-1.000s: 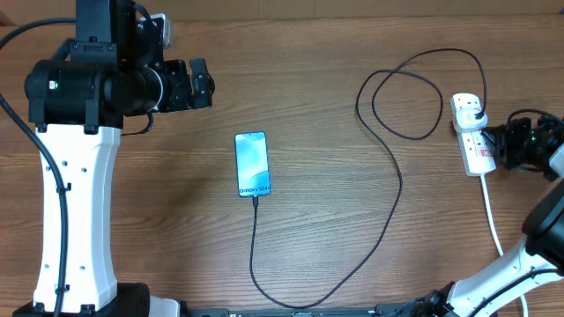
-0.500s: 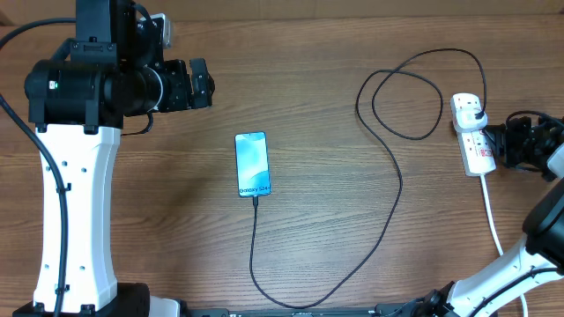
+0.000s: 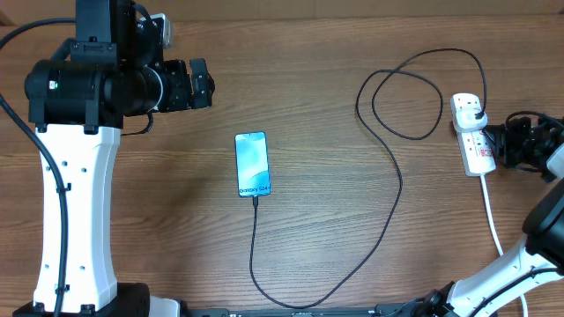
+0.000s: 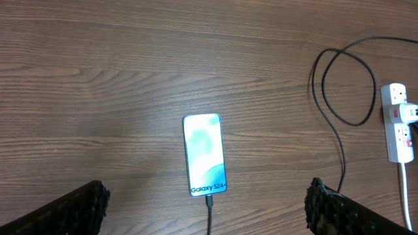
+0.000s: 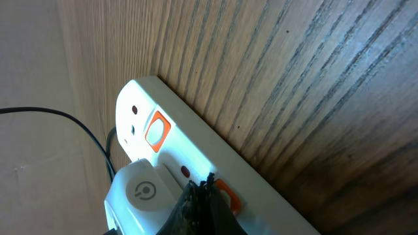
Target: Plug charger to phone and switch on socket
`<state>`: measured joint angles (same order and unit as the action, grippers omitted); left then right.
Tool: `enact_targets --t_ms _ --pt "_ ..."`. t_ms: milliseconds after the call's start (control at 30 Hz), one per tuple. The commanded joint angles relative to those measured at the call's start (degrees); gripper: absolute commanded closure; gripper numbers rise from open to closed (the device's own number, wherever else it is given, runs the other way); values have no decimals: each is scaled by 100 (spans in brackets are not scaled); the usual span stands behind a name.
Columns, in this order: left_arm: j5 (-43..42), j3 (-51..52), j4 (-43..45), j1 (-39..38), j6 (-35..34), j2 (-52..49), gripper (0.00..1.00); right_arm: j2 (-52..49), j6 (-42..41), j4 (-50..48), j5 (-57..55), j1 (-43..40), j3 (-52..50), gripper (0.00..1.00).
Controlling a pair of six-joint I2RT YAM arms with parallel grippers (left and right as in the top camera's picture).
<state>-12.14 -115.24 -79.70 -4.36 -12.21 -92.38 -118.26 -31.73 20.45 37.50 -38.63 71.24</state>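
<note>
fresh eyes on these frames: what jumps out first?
The lit phone glows mid-table against the wood. The black charger runs from its bottom edge and loops round to the white socket at the right edge. There the right gripper is tight against the strip, its tip at an orange-red switch in the wrist view, while the left gripper hangs open, far to the upper left.

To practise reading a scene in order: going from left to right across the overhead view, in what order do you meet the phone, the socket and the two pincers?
left pincer → phone → socket → right pincer
</note>
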Motion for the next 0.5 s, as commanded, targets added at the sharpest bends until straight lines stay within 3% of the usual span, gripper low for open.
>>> enact_targets --t_ms 0,467 --pt "28 -85 15 22 39 13 0 -173 0 199 -9 192 -297 96" --pt "26 -85 17 22 39 13 0 -173 -24 481 35 195 -299 96"
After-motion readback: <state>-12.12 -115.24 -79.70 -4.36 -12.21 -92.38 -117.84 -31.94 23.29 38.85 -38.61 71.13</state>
